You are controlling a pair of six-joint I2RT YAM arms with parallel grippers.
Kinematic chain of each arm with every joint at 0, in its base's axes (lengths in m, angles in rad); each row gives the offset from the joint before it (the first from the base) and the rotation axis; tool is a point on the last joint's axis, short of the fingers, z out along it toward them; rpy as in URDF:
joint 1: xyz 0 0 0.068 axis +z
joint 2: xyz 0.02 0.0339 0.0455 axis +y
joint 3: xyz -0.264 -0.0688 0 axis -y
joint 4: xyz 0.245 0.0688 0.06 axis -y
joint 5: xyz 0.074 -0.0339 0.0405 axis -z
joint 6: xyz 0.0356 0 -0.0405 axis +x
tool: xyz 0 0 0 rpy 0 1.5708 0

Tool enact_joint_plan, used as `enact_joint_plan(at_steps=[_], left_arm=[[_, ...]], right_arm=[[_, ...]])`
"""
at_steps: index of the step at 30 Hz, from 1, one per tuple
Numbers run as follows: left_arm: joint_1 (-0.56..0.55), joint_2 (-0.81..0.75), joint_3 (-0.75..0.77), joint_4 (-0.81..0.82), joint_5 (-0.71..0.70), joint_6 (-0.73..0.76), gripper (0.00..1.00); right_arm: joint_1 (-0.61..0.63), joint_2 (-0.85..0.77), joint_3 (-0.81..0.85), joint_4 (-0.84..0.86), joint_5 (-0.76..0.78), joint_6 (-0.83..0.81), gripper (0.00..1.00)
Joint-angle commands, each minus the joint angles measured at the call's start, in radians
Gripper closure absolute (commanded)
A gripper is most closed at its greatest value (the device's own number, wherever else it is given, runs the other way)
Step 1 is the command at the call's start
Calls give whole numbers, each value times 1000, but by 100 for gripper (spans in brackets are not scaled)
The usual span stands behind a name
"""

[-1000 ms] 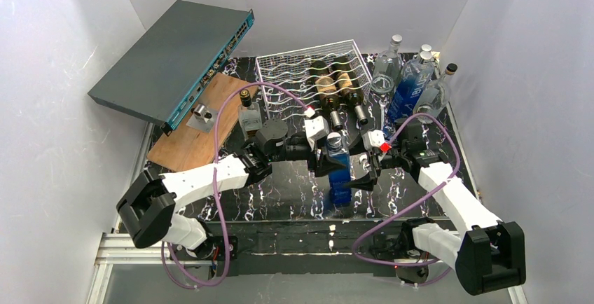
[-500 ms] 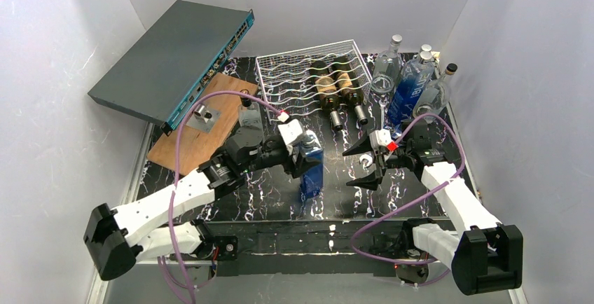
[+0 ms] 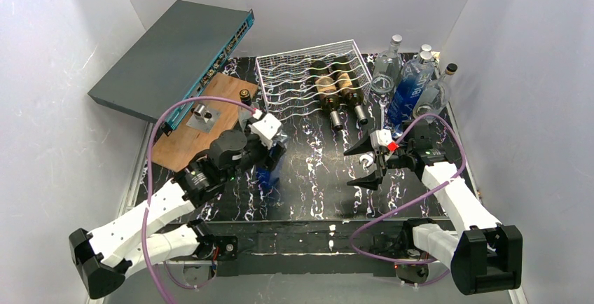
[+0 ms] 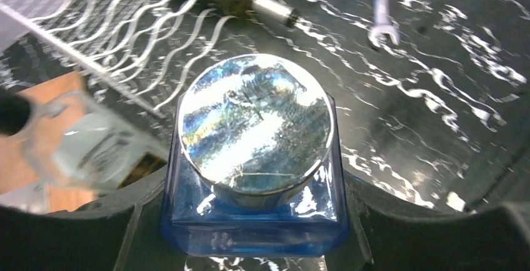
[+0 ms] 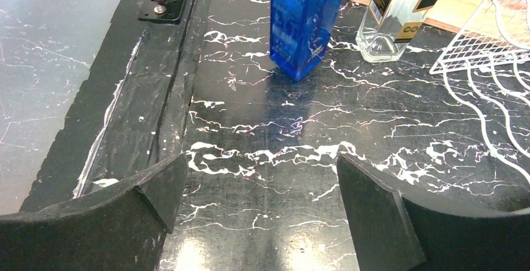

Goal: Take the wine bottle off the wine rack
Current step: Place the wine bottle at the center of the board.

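Two dark glass wine bottles (image 3: 324, 87) to log: side by side in the right-hand cradles of the white wire grid wine rack (image 3: 291, 80), necks toward the arms. Rack at rear centre of the black marbled table (image 3: 308, 192), just right of the brown wooden board (image 3: 178, 143).

Left gripper (image 3: 272, 155): jaws closed on the shoulders of a blue square glass bottle (image 4: 253, 127) with a round silver cap, one finger (image 4: 134, 233) pressed on each side of the glass. Bottle upright, off the rack, at left centre of the table; from the right wrist view, base apparently just above the surface. Just beside it, a clear square glass bottle (image 5: 400, 15) with a black cap, standing on the table at the board's edge.

Right gripper (image 3: 364, 164): jaws spread wide, nothing between them, hovering over bare table at right centre, well apart from the blue bottle.

Also noted:
- grey flat network switch (image 3: 171, 59), tilted, at left rear, near edge over the board
- four more bottles (image 3: 410, 87) grouped in the right rear corner, just right of the rack
- silver wrench (image 4: 380, 9) flat on the table near the rack's front.
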Motion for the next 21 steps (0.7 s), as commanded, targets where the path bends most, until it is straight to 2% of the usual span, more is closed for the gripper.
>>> enact_joint_plan(at_steps=[1, 7, 14, 21], left_arm=[[45, -90, 43, 134, -218, 4, 100], [171, -106, 26, 139, -261, -78, 100], [228, -100, -8, 203, -322, -130, 100], [290, -84, -20, 217, -301, -164, 100]], right_arm=[[-9, -3, 35, -6, -11, -19, 2], [-15, -7, 34, -4, -10, -18, 2], [-19, -9, 33, -5, -9, -18, 2], [-21, -10, 31, -4, -8, -18, 2]])
